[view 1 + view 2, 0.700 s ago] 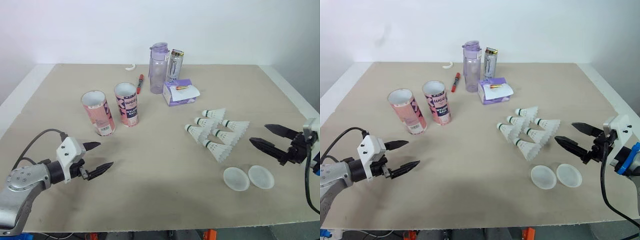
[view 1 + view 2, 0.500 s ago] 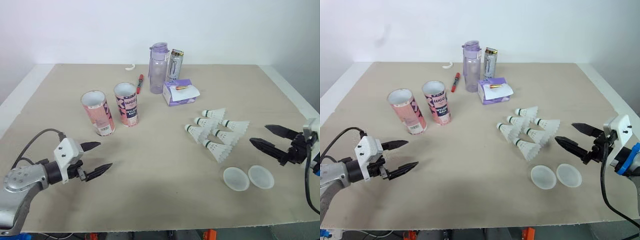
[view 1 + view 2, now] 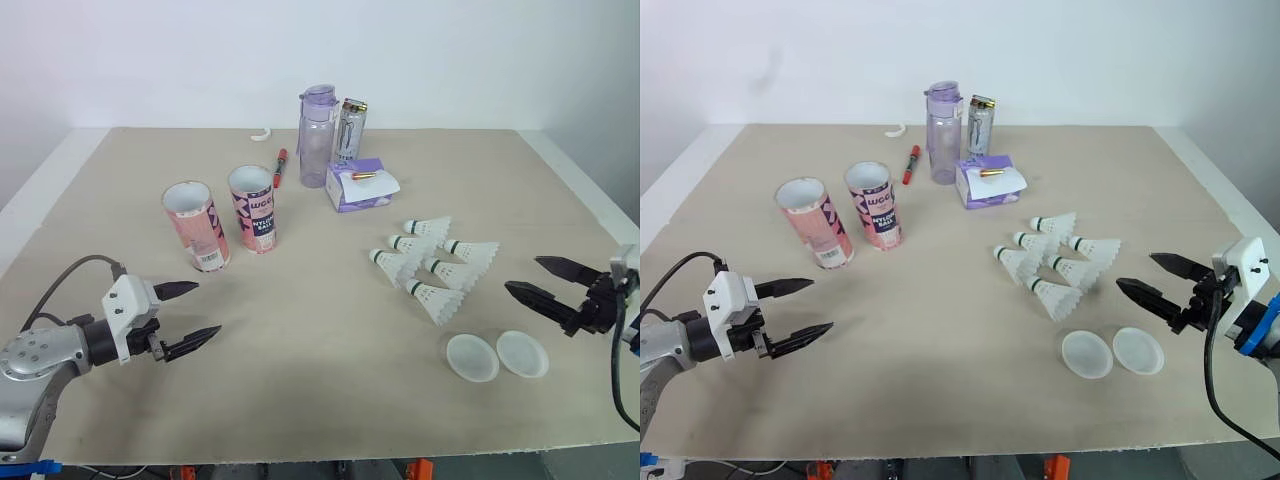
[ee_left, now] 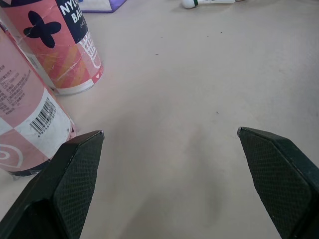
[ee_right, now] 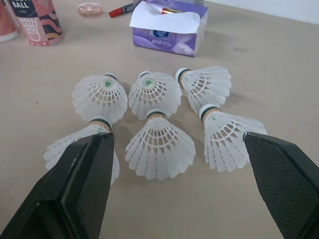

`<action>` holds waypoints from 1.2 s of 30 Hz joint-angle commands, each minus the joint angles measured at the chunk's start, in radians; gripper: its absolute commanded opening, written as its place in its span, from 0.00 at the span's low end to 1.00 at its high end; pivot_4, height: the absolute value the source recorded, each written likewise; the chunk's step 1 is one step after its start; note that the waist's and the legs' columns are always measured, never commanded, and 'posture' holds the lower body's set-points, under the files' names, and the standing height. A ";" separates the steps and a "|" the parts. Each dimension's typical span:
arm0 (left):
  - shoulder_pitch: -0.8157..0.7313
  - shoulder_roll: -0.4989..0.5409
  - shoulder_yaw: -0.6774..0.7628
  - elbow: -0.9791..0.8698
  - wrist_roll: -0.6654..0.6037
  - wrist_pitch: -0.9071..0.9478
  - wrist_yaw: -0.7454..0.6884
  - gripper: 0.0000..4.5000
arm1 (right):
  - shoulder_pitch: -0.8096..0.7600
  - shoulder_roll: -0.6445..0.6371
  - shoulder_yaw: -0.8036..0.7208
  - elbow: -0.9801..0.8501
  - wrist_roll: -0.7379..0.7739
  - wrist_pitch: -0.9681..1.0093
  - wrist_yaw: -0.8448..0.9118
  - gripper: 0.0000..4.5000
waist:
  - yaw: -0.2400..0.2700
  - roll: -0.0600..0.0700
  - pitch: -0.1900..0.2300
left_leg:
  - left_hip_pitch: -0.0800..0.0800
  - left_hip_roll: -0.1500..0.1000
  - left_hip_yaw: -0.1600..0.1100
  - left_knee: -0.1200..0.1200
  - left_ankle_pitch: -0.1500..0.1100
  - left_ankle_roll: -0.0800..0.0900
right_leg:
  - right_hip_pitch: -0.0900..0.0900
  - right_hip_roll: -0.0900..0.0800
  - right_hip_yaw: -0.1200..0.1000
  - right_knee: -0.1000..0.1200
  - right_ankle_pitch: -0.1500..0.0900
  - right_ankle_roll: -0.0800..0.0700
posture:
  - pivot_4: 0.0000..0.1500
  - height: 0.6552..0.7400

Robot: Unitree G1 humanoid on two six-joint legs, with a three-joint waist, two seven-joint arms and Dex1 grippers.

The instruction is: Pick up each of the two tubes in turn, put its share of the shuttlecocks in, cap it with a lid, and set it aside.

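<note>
The left gripper (image 3: 208, 308) and right gripper (image 3: 523, 274) both gape empty. The pink tube (image 3: 197, 230), centre-left, looks like light, crushable cardboard (pinch mid-wall, gently).

Left arm (image 3: 40, 358): silver-grey casing, round screw-heads, looping black cable (image 3: 66, 282).
Left end effector (image 3: 207, 308): white block housing, two black tapered fingers (image 4: 75, 184) with a diamond texture.
Right end effector (image 3: 523, 273): matching black fingers, white housing, blue band (image 3: 1260, 331).
</note>
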 commanded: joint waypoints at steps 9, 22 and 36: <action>0.043 -0.085 0.030 -0.094 0.009 0.022 0.165 1.00 | -0.068 0.016 0.035 -0.113 0.028 -0.017 0.004 0.98 | -0.001 0.000 0.000 | 0.000 0.000 0.000 0.000 0.000 0.000 | 0.000 0.000 0.000 0.000 0.000 0.000 | 1.00 1.00; 0.114 -0.312 -0.031 -0.219 0.128 0.066 0.501 1.00 | -0.322 0.161 0.344 -0.362 0.097 0.093 -0.025 0.98 | -0.001 -0.001 0.000 | 0.000 0.000 -0.001 0.001 0.000 0.000 | 0.001 0.001 0.001 0.000 0.002 0.001 | 1.00 1.00; -0.044 -0.321 0.016 -0.001 0.092 0.056 0.510 1.00 | -0.501 0.382 0.614 -0.116 -0.080 -0.075 0.071 0.98 | 0.000 -0.002 0.000 | -0.001 0.001 -0.001 0.002 0.000 0.000 | 0.000 0.002 -0.001 0.000 0.003 -0.001 | 1.00 1.00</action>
